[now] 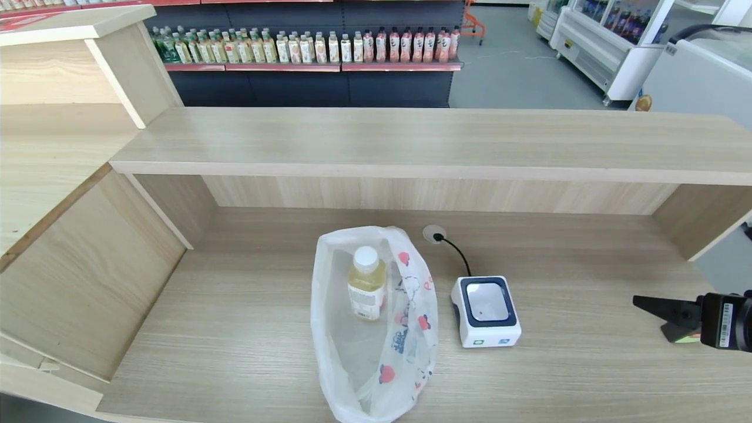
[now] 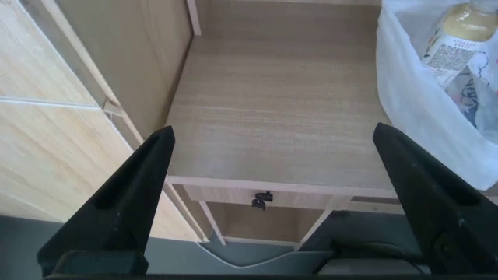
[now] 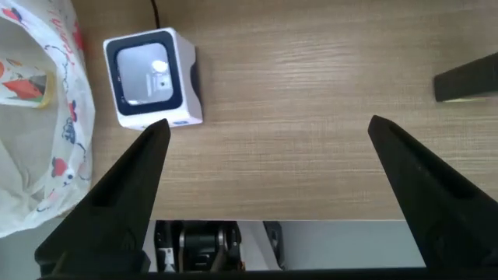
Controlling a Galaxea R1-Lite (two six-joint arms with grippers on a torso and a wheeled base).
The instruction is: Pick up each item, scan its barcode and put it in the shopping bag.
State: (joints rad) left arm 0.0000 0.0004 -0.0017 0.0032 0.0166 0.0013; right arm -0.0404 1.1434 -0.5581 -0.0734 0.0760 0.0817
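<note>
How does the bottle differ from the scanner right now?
The bottle sits inside the shopping bag; the scanner stands bare beside it. The bottle is clear with yellowish liquid and a white cap; the scanner is a white box with a dark-framed window. The scanner has a black cable, the bottle none. Both rest on the counter.

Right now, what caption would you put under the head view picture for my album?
A bottle sits in the shopping bag beside the scanner on the wooden counter.

Shopping bag (image 1: 413, 296) translucent white, red-blue cartoon print — bottle (image 1: 367, 286) yellow, white cap; scanner (image 1: 486, 312) white, navy-framed.
</note>
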